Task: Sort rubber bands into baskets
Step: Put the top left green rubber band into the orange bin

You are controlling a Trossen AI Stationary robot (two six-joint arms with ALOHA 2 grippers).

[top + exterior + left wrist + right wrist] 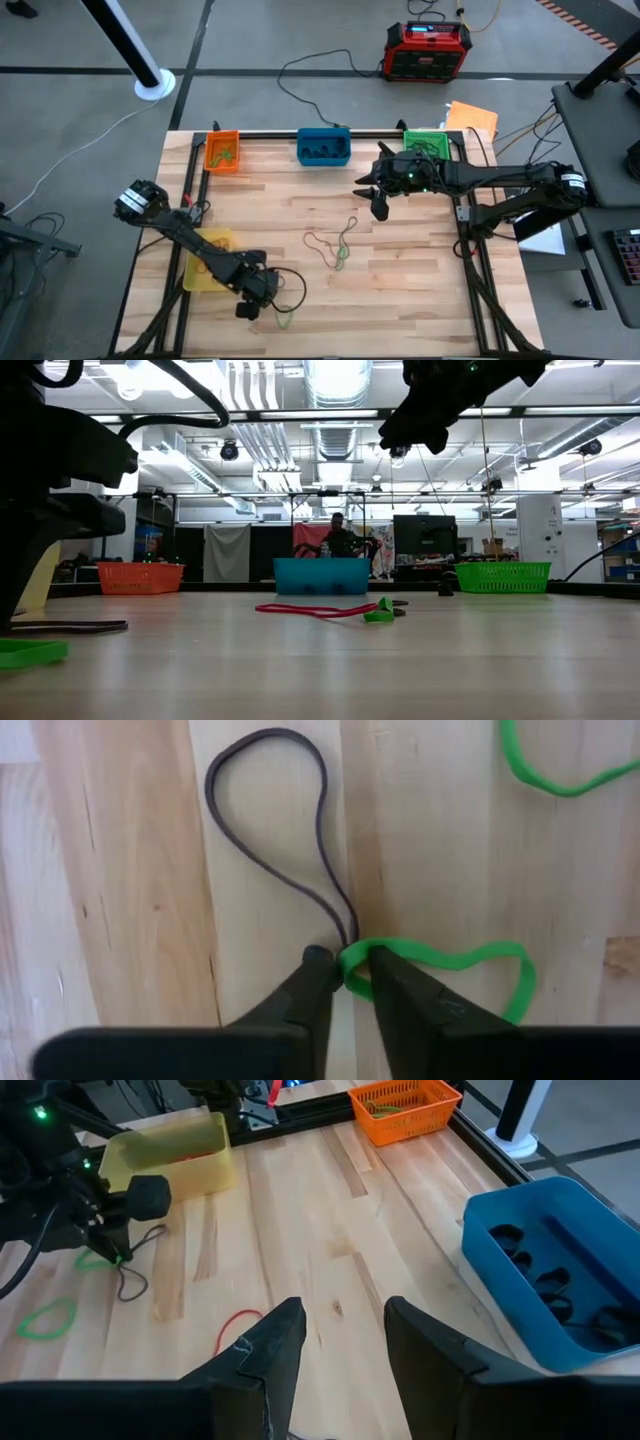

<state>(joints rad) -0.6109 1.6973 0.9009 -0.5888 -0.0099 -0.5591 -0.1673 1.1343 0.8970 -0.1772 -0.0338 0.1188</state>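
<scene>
The left pincer (252, 303) is working just beside the yellow basket (207, 259), at the tabletop's (400, 300) near edge, its fingers (315, 982) closing around a green rubber band (440, 965) that is lying flat on the wood, touching a dark rubber band (270, 810). The step in hand looks like the pickup of the green one; the next move is calling for a clean lift that leaves the dark loop behind, then a carry to the orange basket at the far left. Further from the yellow basket, mid-tabletop, a red band and a green band (334, 243) are lying together, waiting. The orange basket (222, 150) and blue basket (324, 146) are sitting along the far edge. The right pincer (372, 193) is hanging spread and empty near the green basket.
</scene>
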